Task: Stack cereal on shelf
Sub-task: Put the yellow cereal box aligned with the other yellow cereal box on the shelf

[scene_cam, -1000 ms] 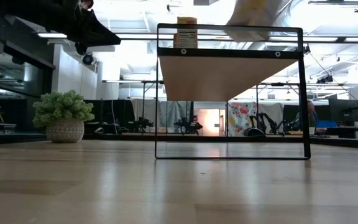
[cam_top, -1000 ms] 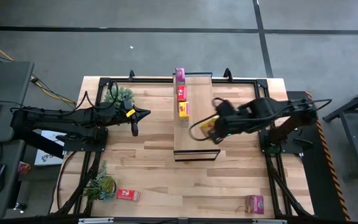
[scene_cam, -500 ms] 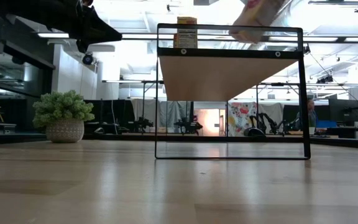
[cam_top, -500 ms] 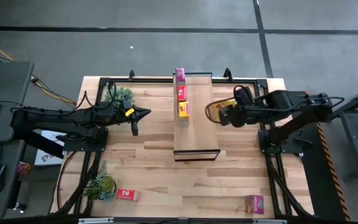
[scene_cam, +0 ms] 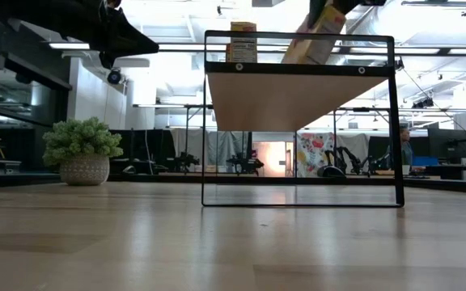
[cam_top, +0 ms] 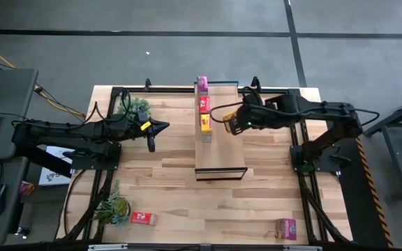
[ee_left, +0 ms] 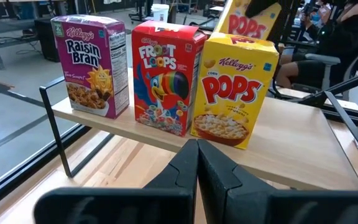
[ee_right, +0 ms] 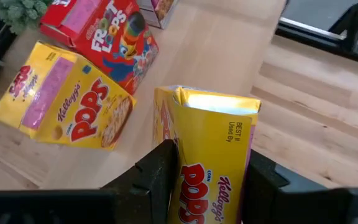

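Note:
The shelf (cam_top: pixel 220 139) stands mid-table. A purple box (ee_left: pixel 89 65), a red box (ee_left: pixel 166 78) and a yellow box (ee_left: pixel 235 90) stand upright on their bottoms in a row along its left edge. My right gripper (cam_top: pixel 236 123) is shut on a second yellow box (ee_right: pixel 213 149) over the shelf, just right of that row. My left gripper (cam_top: pixel 152 137) is shut and empty in the air left of the shelf. A red box (cam_top: pixel 143 218) and a purple box (cam_top: pixel 285 228) lie on the table near its front edge. My right gripper pinches the second yellow box between its two fingers (ee_right: pixel 160 168), one on each of two opposite faces (ee_right: pixel 166 134), a narrow panel toward the wrist camera. The fingers come slanting from the table's right. The box hangs tilted (scene_cam: pixel 314 40); whether its lower corner touches the shelf top I cannot tell.
Two potted plants stand on the table's left side, one at the back (cam_top: pixel 132 106) and one at the front (cam_top: pixel 114 207). The shelf's top to the right of the row of boxes (cam_top: pixel 229 150) is bare wood. Black frame rails run along the table edges.
My right gripper has carried the yellow box from the shelf's right edge toward the table's far edge, then left over the shelf next to the row of boxes. The box has come down closer to the shelf top and stays tilted.

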`<state>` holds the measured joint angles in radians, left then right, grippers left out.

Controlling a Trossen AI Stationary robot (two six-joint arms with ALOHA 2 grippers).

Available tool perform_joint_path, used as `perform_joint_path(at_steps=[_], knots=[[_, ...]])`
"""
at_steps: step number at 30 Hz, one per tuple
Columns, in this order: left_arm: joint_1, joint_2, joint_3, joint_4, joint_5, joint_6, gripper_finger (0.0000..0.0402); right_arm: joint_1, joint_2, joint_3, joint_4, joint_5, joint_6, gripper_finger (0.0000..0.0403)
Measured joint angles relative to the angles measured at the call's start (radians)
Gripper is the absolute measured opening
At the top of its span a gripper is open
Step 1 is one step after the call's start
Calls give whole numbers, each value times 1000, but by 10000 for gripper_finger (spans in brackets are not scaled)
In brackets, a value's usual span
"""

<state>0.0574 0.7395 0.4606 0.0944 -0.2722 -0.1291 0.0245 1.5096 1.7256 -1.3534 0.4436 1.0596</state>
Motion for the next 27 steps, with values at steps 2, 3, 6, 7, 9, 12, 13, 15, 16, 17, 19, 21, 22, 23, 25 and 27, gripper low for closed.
perform_joint_path(at_steps=[2, 3, 6, 7, 9, 12, 13, 15, 16, 17, 19, 21, 22, 23, 25, 27], knots=[[0, 0, 0, 0, 0, 0, 0, -13, 11, 0, 14, -22, -18, 134], [0, 0, 0, 0, 0, 0, 0, -16, 17, 0, 23, -36, -26, 134], [0, 0, 0, 0, 0, 1, 0, -18, 33, 0, 49, -84, -47, 134], [0, 0, 0, 0, 0, 1, 0, -18, 37, 0, 49, -93, -47, 134], [0, 0, 0, 0, 0, 1, 0, -17, 40, 0, 45, -108, -42, 134], [0, 0, 0, 0, 0, 0, 0, -17, 44, 0, 41, -110, -36, 134], [0, 0, 0, 0, 0, 0, 0, -17, 45, 0, 40, -111, -36, 134], [0, 0, 0, 0, 0, 0, 0, -18, 47, 0, 40, -112, -30, 134], [0, 0, 0, 0, 0, 0, 0, -18, 46, 0, 39, -112, -24, 134], [0, 0, 0, 0, 0, 0, 0, -17, 46, 0, 39, -112, -19, 134], [0, 0, 0, 0, 0, 0, 0, -17, 46, 0, 39, -113, -13, 134], [0, 0, 0, -1, 0, 0, 0, -17, 46, 0, 39, -118, -13, 134], [0, 0, 0, -1, 0, 0, 0, -17, 46, 0, 39, -125, -13, 134], [0, 0, 0, -1, 0, 0, 0, -17, 46, 0, 39, -134, -13, 134], [0, 0, 0, -1, 0, 0, 0, -17, 46, 0, 39, -154, -13, 134], [0, 0, 0, -2, 0, 0, 0, -17, 46, 0, 39, -186, -13, 134]])
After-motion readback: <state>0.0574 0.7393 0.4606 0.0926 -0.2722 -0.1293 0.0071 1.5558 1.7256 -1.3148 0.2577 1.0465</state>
